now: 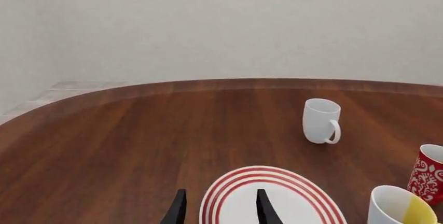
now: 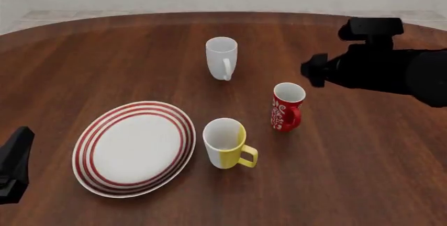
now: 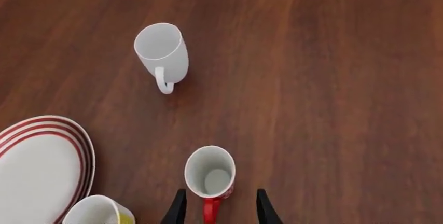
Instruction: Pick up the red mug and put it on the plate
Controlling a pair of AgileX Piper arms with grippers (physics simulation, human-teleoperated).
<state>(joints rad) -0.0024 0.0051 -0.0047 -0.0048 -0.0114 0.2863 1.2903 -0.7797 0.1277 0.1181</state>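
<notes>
Your right gripper (image 3: 216, 211) is hovering with its jaws spread above the red mug (image 2: 286, 106), which is standing upright on the table (image 2: 363, 158), apart from the plate (image 2: 134, 148). Your left gripper (image 1: 220, 211) is also hanging open, off to the left of the plate.

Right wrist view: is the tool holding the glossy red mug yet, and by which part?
No. The right tool is open with the tall glossy red mug standing free on the wooden table; the left tool holds nothing either.
</notes>
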